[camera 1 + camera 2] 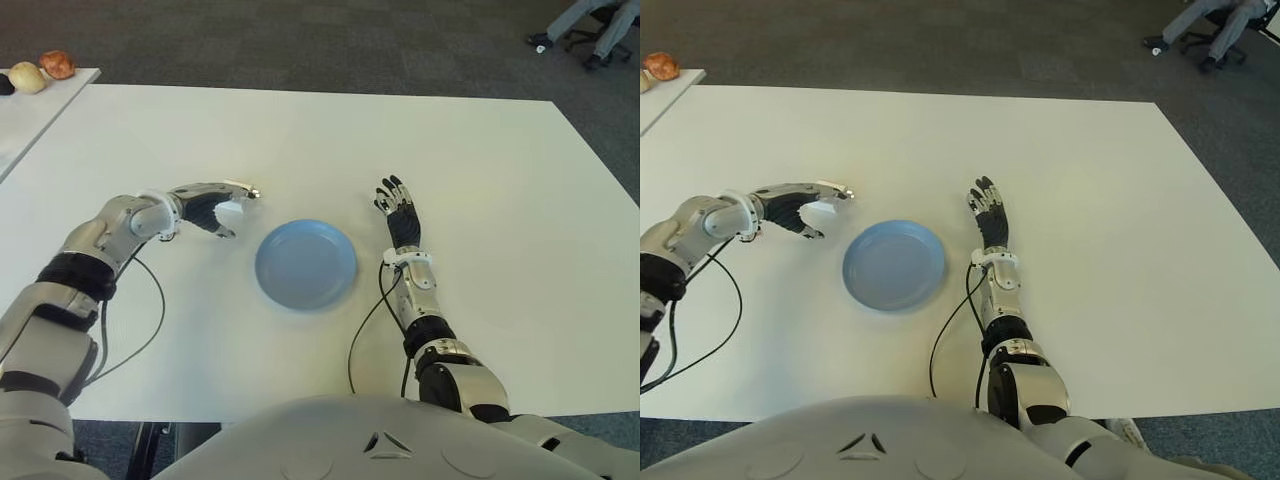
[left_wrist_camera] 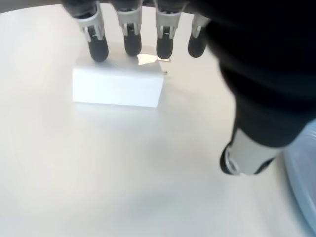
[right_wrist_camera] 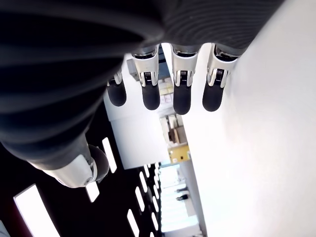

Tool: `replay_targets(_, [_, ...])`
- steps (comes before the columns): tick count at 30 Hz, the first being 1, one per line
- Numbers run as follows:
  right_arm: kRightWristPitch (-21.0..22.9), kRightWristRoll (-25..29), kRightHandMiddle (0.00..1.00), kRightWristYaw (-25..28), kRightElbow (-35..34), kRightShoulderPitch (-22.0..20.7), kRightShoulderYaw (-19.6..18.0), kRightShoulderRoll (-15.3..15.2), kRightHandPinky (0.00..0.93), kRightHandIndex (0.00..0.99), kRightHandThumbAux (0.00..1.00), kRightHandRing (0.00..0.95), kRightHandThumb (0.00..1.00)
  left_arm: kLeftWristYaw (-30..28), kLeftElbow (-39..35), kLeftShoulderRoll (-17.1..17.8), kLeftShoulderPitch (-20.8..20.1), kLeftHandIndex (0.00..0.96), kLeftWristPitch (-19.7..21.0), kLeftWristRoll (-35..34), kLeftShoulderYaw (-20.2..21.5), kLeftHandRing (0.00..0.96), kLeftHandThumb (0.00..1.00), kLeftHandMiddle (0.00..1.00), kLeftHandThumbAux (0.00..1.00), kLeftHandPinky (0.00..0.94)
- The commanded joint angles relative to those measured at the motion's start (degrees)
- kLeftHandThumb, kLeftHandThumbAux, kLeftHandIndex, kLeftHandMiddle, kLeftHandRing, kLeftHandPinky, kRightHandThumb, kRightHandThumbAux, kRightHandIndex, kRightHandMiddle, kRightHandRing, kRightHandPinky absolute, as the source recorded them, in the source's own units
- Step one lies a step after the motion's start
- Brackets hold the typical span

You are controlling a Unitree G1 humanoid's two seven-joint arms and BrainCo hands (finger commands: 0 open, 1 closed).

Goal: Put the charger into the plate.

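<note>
The charger (image 2: 117,88), a small white block, lies on the white table (image 1: 480,180) just left of the blue plate (image 1: 305,264). My left hand (image 1: 226,212) reaches in from the left and cups around it. The four fingertips (image 2: 132,45) sit at the charger's far edge, while the thumb (image 2: 247,153) stands well apart on the near side, not touching it. The hand is open. The plate has nothing in it. My right hand (image 1: 398,210) shows just right of the plate, fingers stretched out straight and holding nothing.
Black cables (image 1: 150,310) trail from both wrists over the table's near part. A second table at the far left carries round food items (image 1: 57,64). A person's legs and a chair (image 1: 590,25) show on the carpet at the far right.
</note>
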Motion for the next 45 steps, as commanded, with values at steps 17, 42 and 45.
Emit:
replay_targets(17, [3.3,0.7,0.122,-0.6,4.1,3.5,-0.4,0.9,0.146,0.086,0.652,0.113,0.035,-1.7,-19.6,9.2,17.9,0.051,-11.0,-7.8,10.6,0.100,0.073,0.094,0.908,0.169])
replay_targets(42, [3.2,1.2,0.125,0.2,5.7,2.5,-1.2,0.3,0.145,0.089,0.655,0.114,0.034,-2.0,-24.9,9.5,26.7,0.044,-15.8,-9.8,17.7,0.109,0.129,0.098,0.937,0.164])
replay_targets(45, [3.2,1.2,0.126,0.3,5.8,2.4,-1.4,0.3,0.145,0.089,0.659,0.114,0.037,-1.6,-24.8,9.3,26.9,0.039,-16.2,-9.4,18.0,0.112,0.182,0.099,0.926,0.172])
